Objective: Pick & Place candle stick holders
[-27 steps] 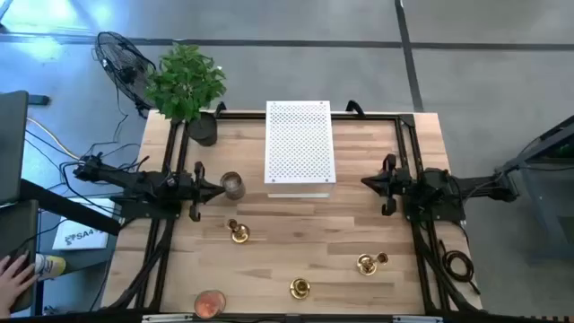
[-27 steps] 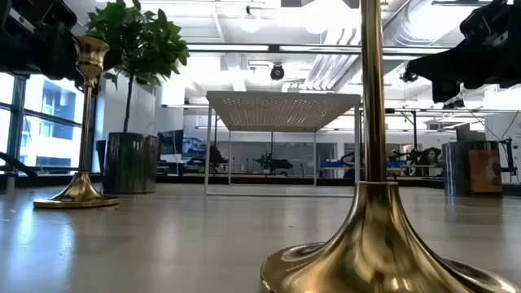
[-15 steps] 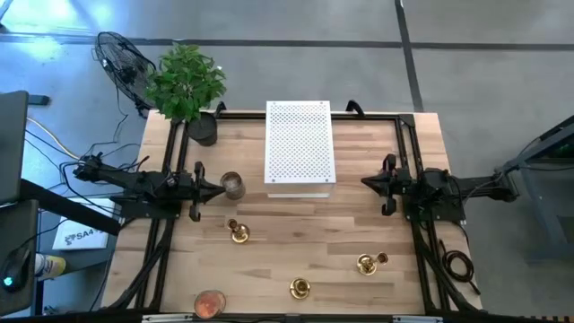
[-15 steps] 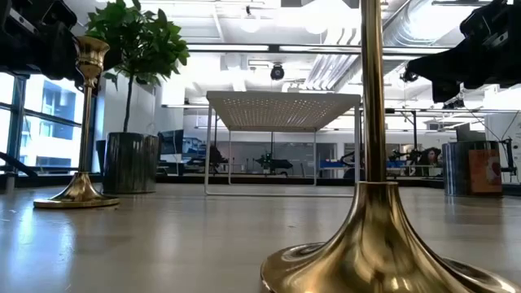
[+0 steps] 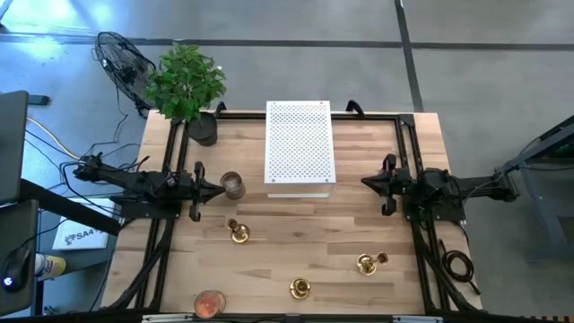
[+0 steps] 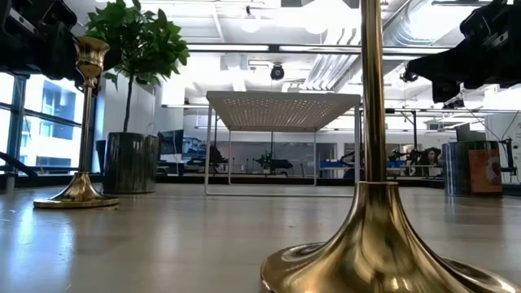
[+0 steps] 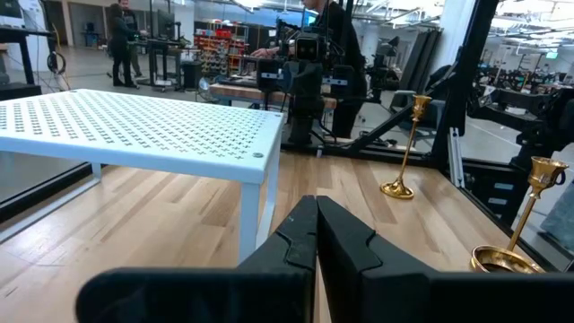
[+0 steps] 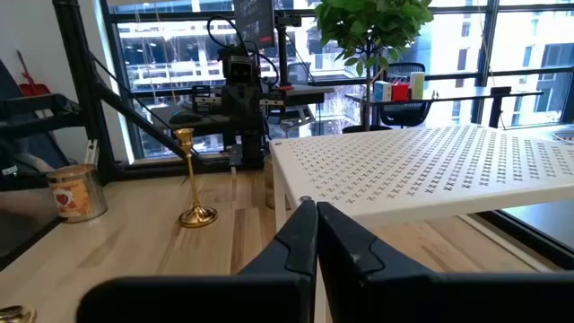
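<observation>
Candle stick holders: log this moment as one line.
candle stick holders: three upright on table, untouched | left gripper: shut, empty | right gripper: shut, empty

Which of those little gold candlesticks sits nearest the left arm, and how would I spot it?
Start at the white perforated stand at the table's back. The candlestick holder stands off its front left corner, near the left hand. The other two sit farther right, toward the front edge.

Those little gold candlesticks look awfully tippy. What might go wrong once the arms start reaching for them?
1. Each candle stick holder, like the one nearest the left gripper, is tall and slim, so a nudge would probably topple it.
2. The one at the right could get tilted, which would make gripping it awkward.
3. A tin sits right by the left gripper's shut tips and might get knocked. The right gripper waits, shut.
</observation>
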Tool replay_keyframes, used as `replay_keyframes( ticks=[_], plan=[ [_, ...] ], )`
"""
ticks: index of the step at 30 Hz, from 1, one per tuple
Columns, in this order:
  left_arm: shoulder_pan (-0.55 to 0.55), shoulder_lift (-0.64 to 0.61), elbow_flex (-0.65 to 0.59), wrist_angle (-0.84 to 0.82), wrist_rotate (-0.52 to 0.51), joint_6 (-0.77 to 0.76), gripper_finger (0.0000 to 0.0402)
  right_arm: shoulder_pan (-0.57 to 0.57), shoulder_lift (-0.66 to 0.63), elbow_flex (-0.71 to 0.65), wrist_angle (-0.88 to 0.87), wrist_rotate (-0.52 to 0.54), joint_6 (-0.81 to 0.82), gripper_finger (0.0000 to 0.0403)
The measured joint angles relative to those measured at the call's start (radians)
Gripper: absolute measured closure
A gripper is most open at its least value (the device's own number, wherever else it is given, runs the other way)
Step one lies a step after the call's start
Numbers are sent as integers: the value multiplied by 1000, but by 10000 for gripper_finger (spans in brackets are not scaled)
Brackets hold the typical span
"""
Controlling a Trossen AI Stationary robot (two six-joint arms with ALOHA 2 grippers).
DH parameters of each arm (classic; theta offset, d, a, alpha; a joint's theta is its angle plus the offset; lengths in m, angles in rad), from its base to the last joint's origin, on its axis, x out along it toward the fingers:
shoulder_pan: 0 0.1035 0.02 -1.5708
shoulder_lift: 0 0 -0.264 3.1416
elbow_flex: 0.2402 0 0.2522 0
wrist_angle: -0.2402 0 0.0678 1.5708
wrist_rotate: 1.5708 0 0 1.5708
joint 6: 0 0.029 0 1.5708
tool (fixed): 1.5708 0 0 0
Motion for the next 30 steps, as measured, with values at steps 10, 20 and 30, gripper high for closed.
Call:
replay_keyframes(
  ticks=[10,20,30],
  plan=[
    [0,0,0,0,0,0,400,0,0,0,0,0,0,398],
    [0,0,0,0,0,0,400,0,0,0,0,0,0,398],
    [0,0,0,14,-21,34,400,0,0,0,0,0,0,398]
  ],
)
